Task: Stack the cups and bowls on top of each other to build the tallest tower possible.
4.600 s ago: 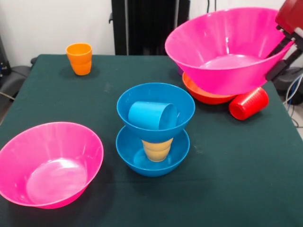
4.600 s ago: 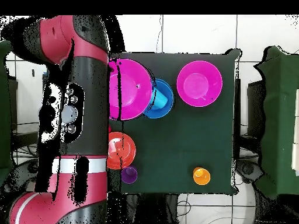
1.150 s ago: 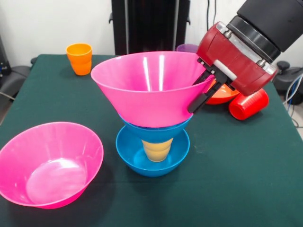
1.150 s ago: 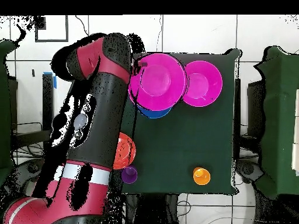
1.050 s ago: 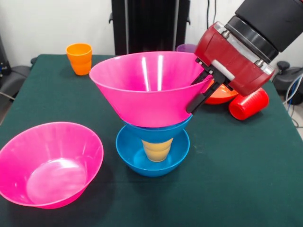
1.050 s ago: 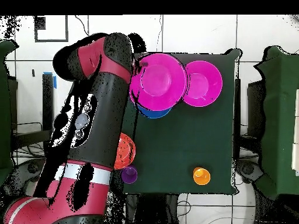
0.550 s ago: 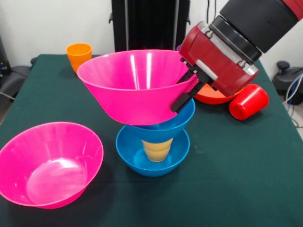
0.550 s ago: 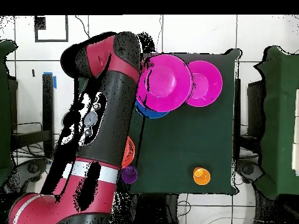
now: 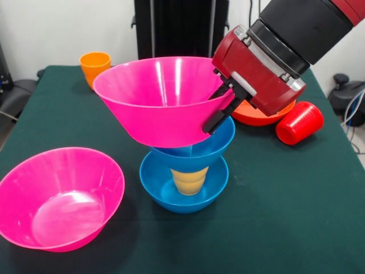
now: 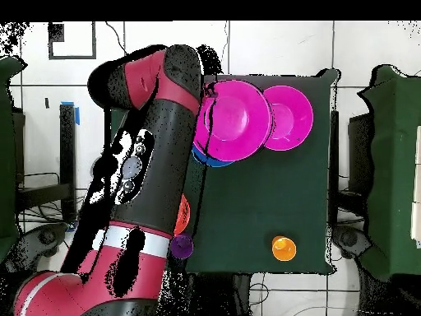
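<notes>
Front view only: pincer clamped on pink bowl rim, yellow cup beneath.

Glossy red arm with black segments, white band, red wrist housing

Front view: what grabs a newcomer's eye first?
The big pink bowl, gripped at its rim by the end effector and tilted over the tower of blue bowls and a yellow cup at table centre. Next, the second pink bowl, sitting empty at the near left.
</notes>
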You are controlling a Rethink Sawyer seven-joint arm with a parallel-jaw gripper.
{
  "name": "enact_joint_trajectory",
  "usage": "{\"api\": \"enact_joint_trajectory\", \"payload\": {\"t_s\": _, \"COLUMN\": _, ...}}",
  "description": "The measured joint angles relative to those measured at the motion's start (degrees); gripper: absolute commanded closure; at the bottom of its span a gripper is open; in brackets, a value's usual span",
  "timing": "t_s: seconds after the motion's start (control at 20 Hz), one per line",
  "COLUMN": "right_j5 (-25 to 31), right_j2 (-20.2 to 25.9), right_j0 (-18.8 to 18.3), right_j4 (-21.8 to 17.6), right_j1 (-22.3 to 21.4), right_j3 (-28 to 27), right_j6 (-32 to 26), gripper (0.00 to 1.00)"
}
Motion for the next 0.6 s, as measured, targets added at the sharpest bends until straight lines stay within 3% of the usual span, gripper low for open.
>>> {"api": "enact_joint_trajectory", "payload": {"t_s": 0.6, "right_j5": 5.0, "right_j2": 0.5, "right_j0": 0.1, "right_j4": 1.1, "right_j1": 0.1, "right_j3": 0.0, "right_j6": 0.0, "gripper": 1.0}}
